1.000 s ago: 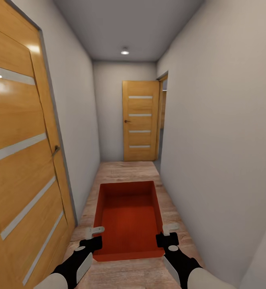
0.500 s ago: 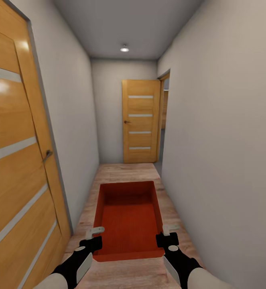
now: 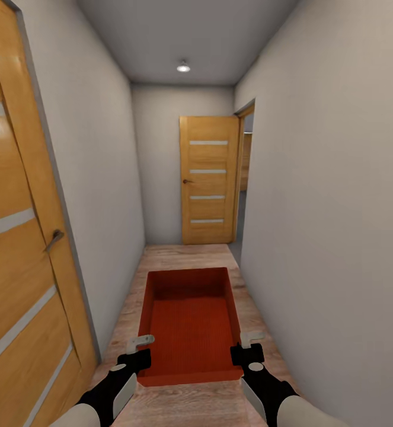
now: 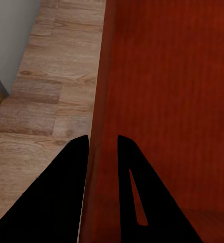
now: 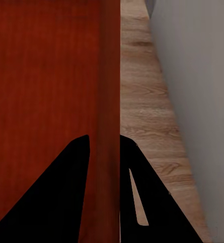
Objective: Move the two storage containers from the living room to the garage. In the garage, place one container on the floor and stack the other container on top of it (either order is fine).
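Note:
One orange-red storage container (image 3: 189,320) hangs low in front of me over the wood-plank corridor floor, open side up and empty. My left gripper (image 3: 138,347) is shut on its left wall near the near corner. My right gripper (image 3: 248,343) is shut on the right wall opposite. In the left wrist view the left gripper (image 4: 102,137) has its dark fingers on either side of the thin wall of the container (image 4: 168,91). The right wrist view shows the same for the right gripper (image 5: 104,136) on the container (image 5: 46,76).
I am in a narrow corridor with grey walls close on both sides. A wooden door (image 3: 18,237) stands close on the left, another door (image 3: 208,181) closes the far end, and a doorway (image 3: 243,178) opens at the far right. A ceiling light (image 3: 184,67) glows ahead.
The camera has advanced along the corridor: the left door has slid toward the picture's left edge. The container and both grippers keep the same hold and position.

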Robot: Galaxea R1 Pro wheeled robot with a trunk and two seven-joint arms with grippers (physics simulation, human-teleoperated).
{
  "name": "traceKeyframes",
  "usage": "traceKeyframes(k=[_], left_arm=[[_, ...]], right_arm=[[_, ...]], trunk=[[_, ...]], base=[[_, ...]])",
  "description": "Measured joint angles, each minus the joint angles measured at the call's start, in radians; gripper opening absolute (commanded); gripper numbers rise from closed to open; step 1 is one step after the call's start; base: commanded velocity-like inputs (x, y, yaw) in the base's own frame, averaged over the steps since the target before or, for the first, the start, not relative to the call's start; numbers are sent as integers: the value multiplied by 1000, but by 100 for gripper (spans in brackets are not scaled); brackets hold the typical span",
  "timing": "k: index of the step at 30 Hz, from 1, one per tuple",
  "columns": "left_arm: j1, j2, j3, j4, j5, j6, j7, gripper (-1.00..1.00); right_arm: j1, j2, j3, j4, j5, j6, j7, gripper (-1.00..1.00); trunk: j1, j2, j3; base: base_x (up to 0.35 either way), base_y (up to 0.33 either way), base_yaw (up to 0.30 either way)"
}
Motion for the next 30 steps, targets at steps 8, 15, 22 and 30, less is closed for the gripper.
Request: traceKeyframes(k=[8,15,22,30], left_arm=[[0,0,0,0,0,0,0,-100],[0,0,0,0,0,0,0,-100],[0,0,0,0,0,0,0,-100],[0,-1,0,0,0,0,1,-100]], right_arm=[[0,0,1,0,0,0,-1,-100],[0,0,1,0,-1,0,-1,-100],[0,0,1,0,-1,0,0,-100],[0,-1,1,0,-1,1,0,-100]], trunk=[[0,0,0],[0,0,0],[0,0,0],[0,0,0]], base=[[322,0,92],[322,0,24],[322,0,1],[322,0,0]])
